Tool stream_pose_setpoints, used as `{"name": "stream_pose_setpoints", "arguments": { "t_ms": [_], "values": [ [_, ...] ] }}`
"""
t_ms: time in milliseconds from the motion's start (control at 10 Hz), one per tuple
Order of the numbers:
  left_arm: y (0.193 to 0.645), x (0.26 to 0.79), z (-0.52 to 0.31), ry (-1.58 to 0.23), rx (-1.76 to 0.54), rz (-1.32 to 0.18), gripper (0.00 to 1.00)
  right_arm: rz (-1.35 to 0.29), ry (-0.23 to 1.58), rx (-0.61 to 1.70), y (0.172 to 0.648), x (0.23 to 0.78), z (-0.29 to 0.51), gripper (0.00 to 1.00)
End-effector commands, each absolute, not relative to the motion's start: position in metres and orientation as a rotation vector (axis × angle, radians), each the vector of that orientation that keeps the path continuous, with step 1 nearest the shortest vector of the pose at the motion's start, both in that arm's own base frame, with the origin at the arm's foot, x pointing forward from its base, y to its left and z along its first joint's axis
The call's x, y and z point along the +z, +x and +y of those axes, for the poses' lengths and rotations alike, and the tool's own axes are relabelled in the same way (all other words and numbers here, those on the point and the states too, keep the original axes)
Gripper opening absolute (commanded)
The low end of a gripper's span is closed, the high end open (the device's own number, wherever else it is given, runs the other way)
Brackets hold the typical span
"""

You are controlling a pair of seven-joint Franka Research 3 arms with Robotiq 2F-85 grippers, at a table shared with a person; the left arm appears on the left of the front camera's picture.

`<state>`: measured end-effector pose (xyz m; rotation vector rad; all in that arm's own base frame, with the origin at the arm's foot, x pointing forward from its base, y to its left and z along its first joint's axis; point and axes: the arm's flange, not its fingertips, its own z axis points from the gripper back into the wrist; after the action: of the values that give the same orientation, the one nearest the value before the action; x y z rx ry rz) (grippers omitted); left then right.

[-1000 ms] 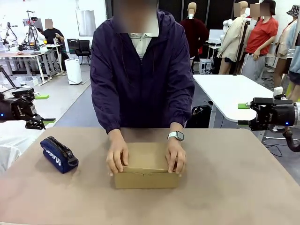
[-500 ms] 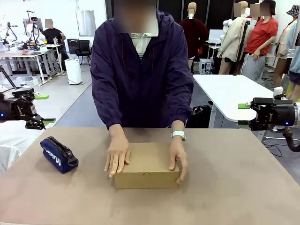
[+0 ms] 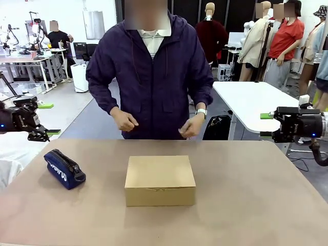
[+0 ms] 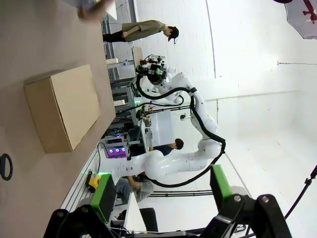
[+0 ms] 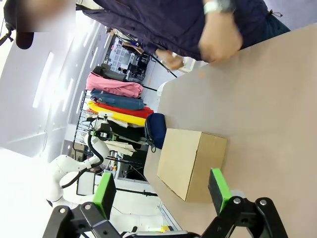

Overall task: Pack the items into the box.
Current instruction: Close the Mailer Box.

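Note:
The tan cardboard box (image 3: 160,180) sits shut in the middle of the table, flap lid down, with nothing touching it. It also lies in the left wrist view (image 4: 64,111) and the right wrist view (image 5: 190,161). The black gadget and the yellow utility knife are out of view. My left gripper (image 3: 48,119) hovers open off the table's left edge, far from the box, its own camera (image 4: 162,191) showing nothing between the green pads. My right gripper (image 3: 264,125) hangs open off the right edge, also empty (image 5: 161,191).
A dark blue zip pouch (image 3: 64,169) lies on the table's left side, left of the box. The person stands at the far edge with both hands (image 3: 125,122) raised to waist height, away from the table. A white table (image 3: 251,102) stands behind at the right.
The person has lifted both hands off the box lid and stood up straighter. The box stays shut and in place. Neither arm has moved.

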<state>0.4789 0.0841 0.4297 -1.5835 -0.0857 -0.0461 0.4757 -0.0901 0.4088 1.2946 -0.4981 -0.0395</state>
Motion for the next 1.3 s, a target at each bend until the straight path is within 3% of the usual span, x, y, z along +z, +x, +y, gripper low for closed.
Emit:
{"name": "stream_pose_setpoints", "arguments": {
  "t_ms": [0, 1200],
  "values": [
    [0.4768, 0.4298, 0.0848, -1.581, -0.054, -0.101, 1.0, -0.52, 1.28, -0.029, 0.4757, 0.4114, -0.0885, 1.0],
    [0.4768, 0.4298, 0.0848, -1.581, -0.054, -0.101, 1.0, -0.52, 1.28, -0.029, 0.4757, 0.4114, -0.0885, 1.0]
  ]
}}
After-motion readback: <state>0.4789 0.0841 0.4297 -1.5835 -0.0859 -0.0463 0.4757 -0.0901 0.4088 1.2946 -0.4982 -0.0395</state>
